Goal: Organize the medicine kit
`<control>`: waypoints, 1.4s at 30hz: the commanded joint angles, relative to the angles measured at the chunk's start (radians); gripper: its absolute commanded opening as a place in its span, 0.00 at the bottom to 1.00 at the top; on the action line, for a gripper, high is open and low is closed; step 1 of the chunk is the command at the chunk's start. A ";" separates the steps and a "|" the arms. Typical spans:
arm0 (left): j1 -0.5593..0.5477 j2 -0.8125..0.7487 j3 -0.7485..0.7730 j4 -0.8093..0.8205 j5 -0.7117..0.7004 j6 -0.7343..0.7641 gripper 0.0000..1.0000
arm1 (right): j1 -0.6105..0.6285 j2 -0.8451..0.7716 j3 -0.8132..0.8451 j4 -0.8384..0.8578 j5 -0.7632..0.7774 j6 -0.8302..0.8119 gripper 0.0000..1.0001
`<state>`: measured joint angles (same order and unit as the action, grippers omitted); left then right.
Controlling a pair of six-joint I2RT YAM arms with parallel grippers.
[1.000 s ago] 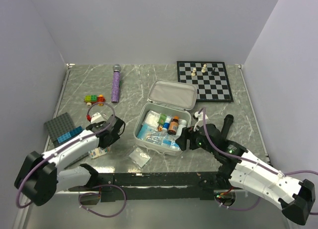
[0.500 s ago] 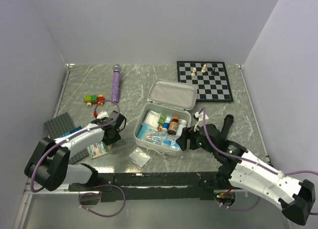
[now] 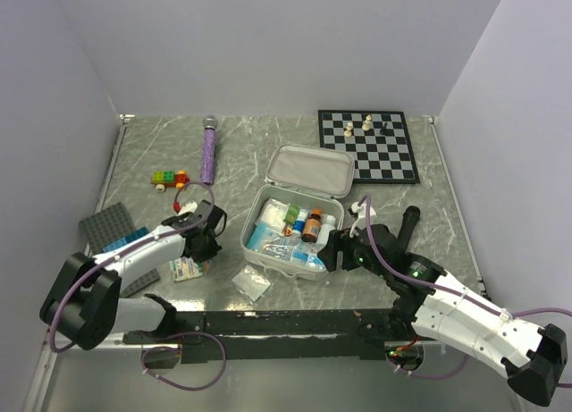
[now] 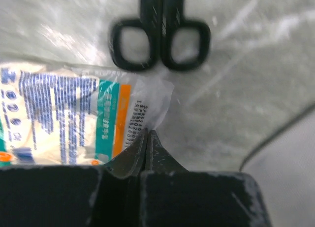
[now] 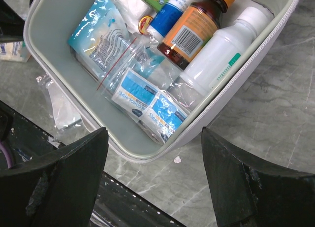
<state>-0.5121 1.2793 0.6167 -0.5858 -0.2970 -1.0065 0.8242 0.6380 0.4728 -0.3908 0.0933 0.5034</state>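
Looking down over the arms, I see the medicine kit [image 3: 308,169] lying near the middle of the grey marbled desk [image 3: 241,162], its hinged lid thrown back toward the far side and its tray facing up. Inside sit a brown bottle [image 5: 197,25] with an orange cap, a white bottle [image 5: 221,54] beside it on the right, and a pair of blue sachets [image 5: 147,106] toward the near wall, among other sachets and clear bags.

The left pincer [image 4: 146,138] is down at the desk left of the kit, its jaws pressed together on the clear corner of a flat packet [image 4: 74,118] with teal and orange print. Just beyond that corner lie the black handles of a pair of scissors [image 4: 160,40].

The right pincer [image 5: 155,163] hangs over the kit's near right corner, jaws spread wide, with nothing between them.

A small clear bag [image 3: 251,282] lies on the desk just near of the kit. At the far right stands a chessboard [image 3: 368,144] with a few pale pieces on it; at the far left lie a purple wand [image 3: 208,153] and a toy brick car [image 3: 168,178], with a grey baseplate [image 3: 112,229] nearer on the left
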 commanded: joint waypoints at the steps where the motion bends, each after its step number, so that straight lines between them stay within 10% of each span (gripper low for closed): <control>1: -0.022 -0.113 -0.009 0.018 0.113 0.014 0.01 | 0.000 -0.003 0.016 -0.003 0.019 -0.011 0.82; 20: -0.063 -0.575 0.169 -0.009 0.006 0.026 0.01 | 0.000 0.035 0.081 -0.019 0.031 -0.034 0.82; 42: -0.103 -0.356 0.460 0.178 0.367 0.390 0.01 | -0.002 0.049 0.107 -0.034 0.069 -0.063 0.82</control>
<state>-0.5816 0.8772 1.0176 -0.4808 -0.0620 -0.7166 0.8242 0.7067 0.5419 -0.4240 0.1383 0.4511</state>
